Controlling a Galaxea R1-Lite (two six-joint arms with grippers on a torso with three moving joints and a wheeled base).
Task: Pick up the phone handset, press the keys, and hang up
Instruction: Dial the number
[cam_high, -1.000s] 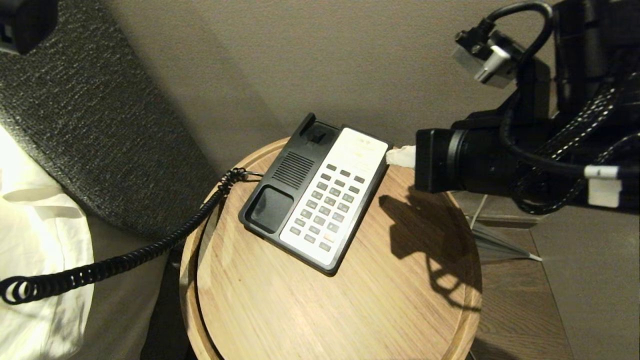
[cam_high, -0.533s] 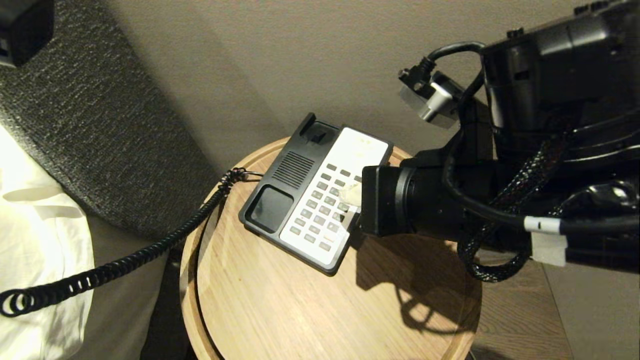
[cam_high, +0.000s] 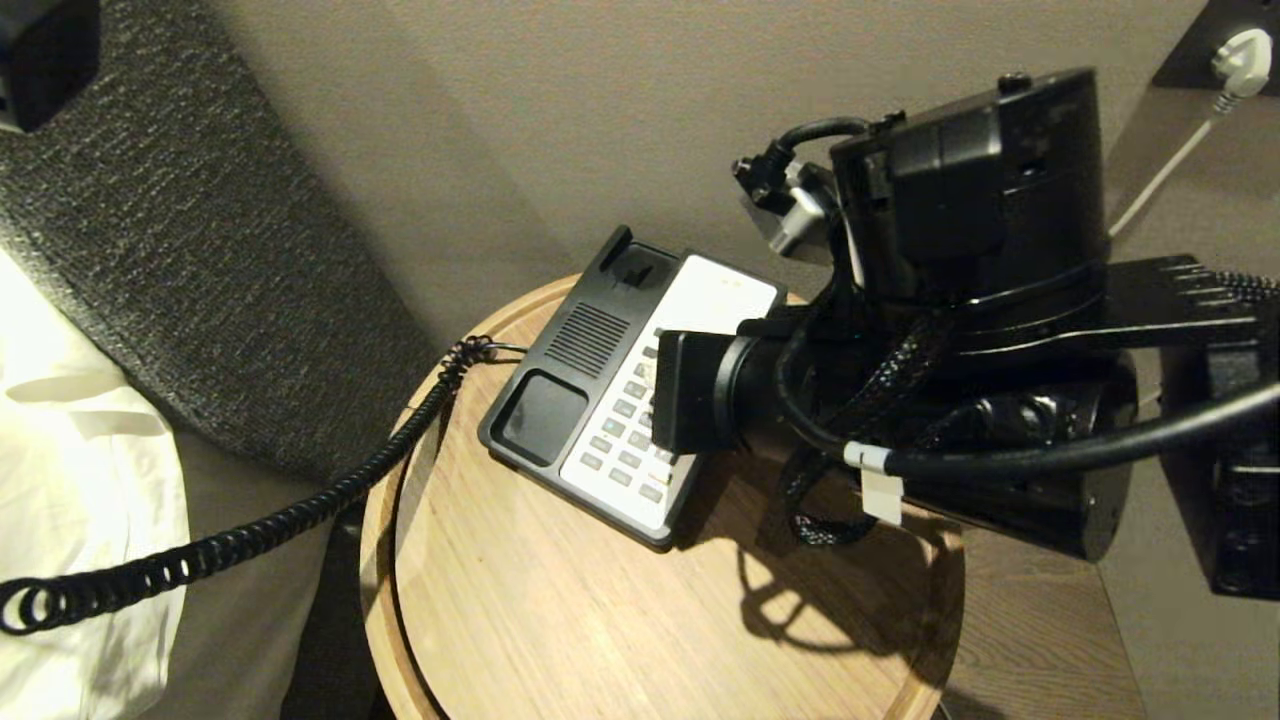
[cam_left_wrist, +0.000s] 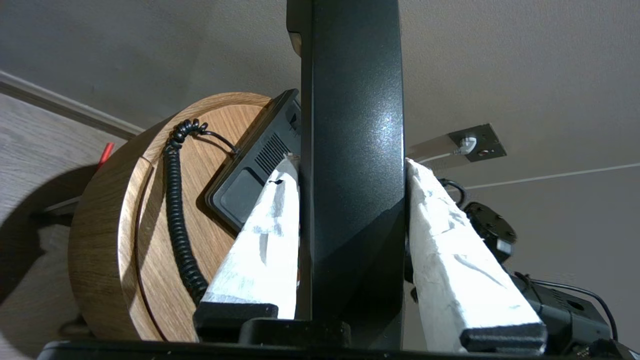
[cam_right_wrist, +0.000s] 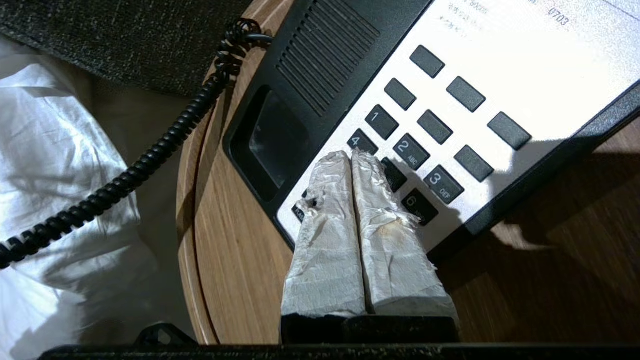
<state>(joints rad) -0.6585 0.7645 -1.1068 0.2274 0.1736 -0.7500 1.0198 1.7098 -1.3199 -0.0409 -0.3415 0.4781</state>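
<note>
The glossy black phone handset stands clamped between the white-wrapped fingers of my left gripper, held up off to the side of the table. Its coiled cord trails off the table edge from the black-and-white phone base, whose cradle is empty. My right gripper is shut, its two wrapped fingers pressed together, with the tips over the keys beside the 4 key. Touch with a key cannot be told. In the head view the right arm hides those fingertips.
The base sits on a round wooden table with a raised rim. A grey upholstered headboard and white bedding lie to the left. A wall socket with a white plug is at the back right.
My right arm has swung left from beside the base's right edge to over the keypad, and its fingertips are now hidden behind the wrist. Base and cord have not moved.
</note>
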